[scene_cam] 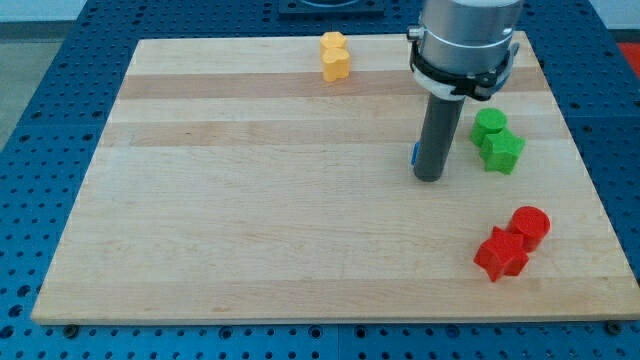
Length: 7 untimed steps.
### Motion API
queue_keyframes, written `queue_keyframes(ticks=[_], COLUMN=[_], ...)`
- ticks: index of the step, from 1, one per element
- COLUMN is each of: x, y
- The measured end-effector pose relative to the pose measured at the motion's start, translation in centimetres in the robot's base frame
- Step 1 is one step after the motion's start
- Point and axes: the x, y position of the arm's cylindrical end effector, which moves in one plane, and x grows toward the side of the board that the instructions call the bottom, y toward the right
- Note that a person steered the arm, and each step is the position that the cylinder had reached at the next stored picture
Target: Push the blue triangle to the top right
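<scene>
The blue triangle (414, 154) is almost wholly hidden behind my rod; only a thin blue sliver shows at the rod's left side, right of the board's middle. My tip (430, 177) rests on the board directly in front of it, touching or nearly touching the block. The rod hangs from the grey arm at the view's top right.
A green block (488, 124) and a green star-like block (503, 151) sit just right of the rod. A red cylinder (530, 226) and a red star-like block (500, 254) lie at the lower right. Two yellow blocks (334, 57) sit at the top edge of the wooden board (250, 200).
</scene>
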Motion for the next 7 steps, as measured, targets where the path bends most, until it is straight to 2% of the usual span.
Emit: queue_keyframes(ticks=[3, 4, 5, 7], x=[-2.3, -3.7, -7.0, -8.5], y=[1.7, 1.7, 1.7, 1.5])
